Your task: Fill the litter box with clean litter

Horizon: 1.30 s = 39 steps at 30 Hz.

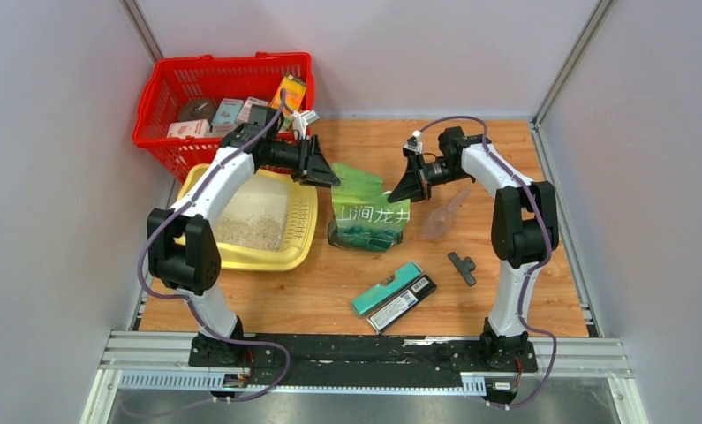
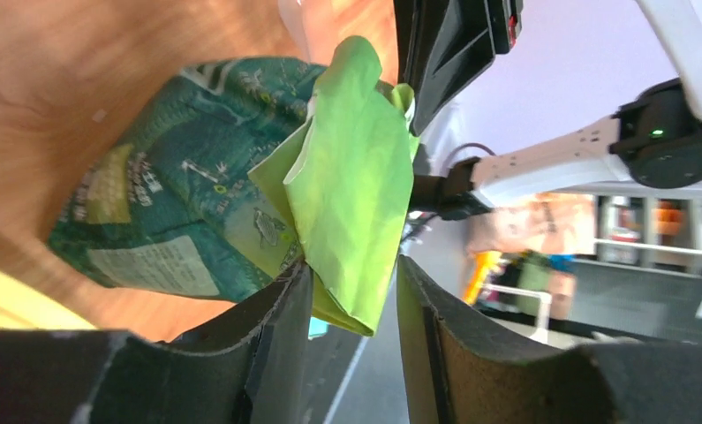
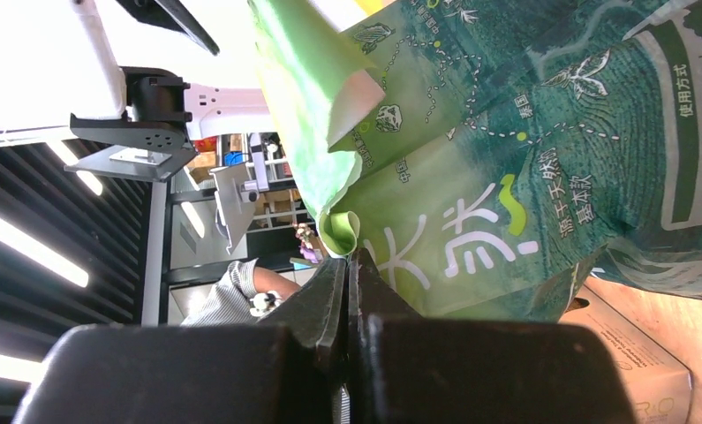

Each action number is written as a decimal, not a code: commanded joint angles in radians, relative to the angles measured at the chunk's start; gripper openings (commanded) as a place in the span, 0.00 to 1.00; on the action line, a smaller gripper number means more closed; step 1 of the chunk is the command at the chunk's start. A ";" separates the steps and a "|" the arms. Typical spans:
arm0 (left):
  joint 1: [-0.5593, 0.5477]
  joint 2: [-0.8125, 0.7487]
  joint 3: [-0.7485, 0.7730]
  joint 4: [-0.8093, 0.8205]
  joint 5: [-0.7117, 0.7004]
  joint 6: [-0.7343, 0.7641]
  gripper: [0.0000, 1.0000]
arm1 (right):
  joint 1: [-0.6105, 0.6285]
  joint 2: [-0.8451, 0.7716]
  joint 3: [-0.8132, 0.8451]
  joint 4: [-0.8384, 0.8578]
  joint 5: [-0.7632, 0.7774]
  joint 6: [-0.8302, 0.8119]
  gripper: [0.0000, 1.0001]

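Observation:
The pale-yellow litter box [image 1: 305, 221] lies at the left, with beige litter [image 1: 252, 231] over part of its floor. A green printed bag [image 1: 369, 216] stands upright on the table just right of it, and also shows in the left wrist view [image 2: 197, 177] and the right wrist view [image 3: 524, 159]. My left gripper [image 1: 325, 172] is at the bag's top left. It is open, and the light-green top flap [image 2: 351, 177] hangs between its jaws [image 2: 354, 265] unclamped. My right gripper [image 1: 409, 185] is at the bag's top right, shut [image 3: 351, 258] with the bag's curled top edge [image 3: 338, 231] at its tips.
A red mesh basket [image 1: 223, 97] with packets stands behind the litter box. A translucent scoop [image 1: 444, 216] lies right of the bag. A black T-shaped piece [image 1: 462, 267], a teal box [image 1: 387, 287] and a black box [image 1: 404, 302] lie nearer the front.

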 commanded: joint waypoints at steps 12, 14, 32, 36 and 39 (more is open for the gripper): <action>-0.243 -0.127 0.254 -0.383 -0.335 1.211 0.63 | -0.008 -0.074 0.062 -0.038 -0.247 0.050 0.00; -0.279 -0.101 0.240 -0.339 -0.353 1.228 0.65 | -0.008 -0.072 0.060 -0.030 -0.247 0.061 0.00; -0.411 -0.006 0.128 -0.139 -0.474 1.386 0.58 | -0.017 -0.083 0.017 0.035 -0.245 0.148 0.00; -0.411 -0.021 0.100 -0.142 -0.508 1.397 0.50 | -0.031 -0.095 0.006 0.033 -0.247 0.155 0.00; -0.411 -0.025 0.079 -0.142 -0.508 1.374 0.42 | -0.033 -0.109 0.002 0.022 -0.247 0.139 0.00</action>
